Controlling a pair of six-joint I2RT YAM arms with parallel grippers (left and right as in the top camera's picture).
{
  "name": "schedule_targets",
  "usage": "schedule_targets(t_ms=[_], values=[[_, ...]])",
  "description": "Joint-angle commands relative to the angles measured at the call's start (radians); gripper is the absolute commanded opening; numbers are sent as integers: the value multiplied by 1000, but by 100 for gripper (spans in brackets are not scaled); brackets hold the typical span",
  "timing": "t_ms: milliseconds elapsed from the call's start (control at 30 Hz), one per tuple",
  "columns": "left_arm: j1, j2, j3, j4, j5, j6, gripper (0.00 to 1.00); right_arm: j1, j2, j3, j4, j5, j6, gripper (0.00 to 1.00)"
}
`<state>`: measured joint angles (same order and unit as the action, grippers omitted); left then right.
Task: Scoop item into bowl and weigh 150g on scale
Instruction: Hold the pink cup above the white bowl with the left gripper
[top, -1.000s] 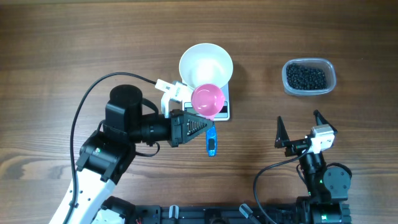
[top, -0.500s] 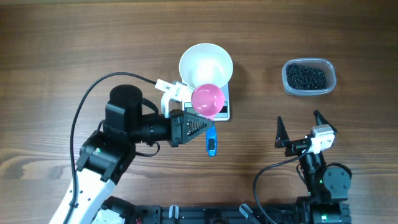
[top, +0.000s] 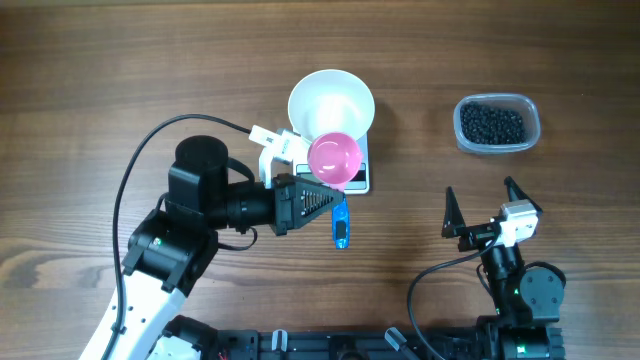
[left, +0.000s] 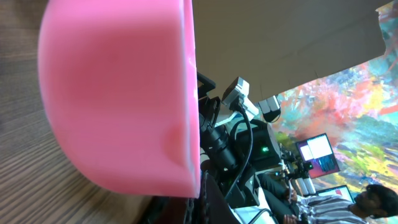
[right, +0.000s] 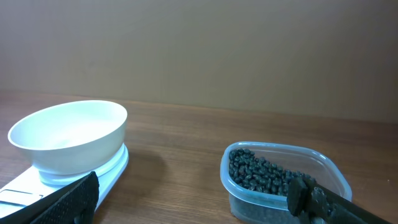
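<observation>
White bowl (top: 331, 103): empty, seated on scale (top: 358, 180). Black pellets (top: 492, 124): all in clear tub (top: 531, 108), well right of scale. Pink scoop (top: 334, 158): empty, pinched by left gripper (top: 333, 205), above scale's front. Right gripper (top: 480, 187): spread, holding nothing. Scooping and weighing: not yet begun.

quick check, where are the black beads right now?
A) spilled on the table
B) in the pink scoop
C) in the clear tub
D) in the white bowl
C: the black beads all sit in the clear tub, while the white bowl on the scale and the pink scoop both look empty.
</observation>
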<state>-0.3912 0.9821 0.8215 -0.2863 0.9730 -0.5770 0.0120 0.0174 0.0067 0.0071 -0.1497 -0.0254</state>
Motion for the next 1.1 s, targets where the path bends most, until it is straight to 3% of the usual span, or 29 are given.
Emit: schedule_targets(t_ms=[0,800,1067], values=[[-6,0,-2,6,-2,24,4,5,-6,-2,3,-5,-8,100],[-6,0,-2,22,-14,-20,4,5,-6,-2,3,-5,-8,100],[-6,0,-2,30,-189,-306,4,5,-6,-2,3,-5,-8,100]])
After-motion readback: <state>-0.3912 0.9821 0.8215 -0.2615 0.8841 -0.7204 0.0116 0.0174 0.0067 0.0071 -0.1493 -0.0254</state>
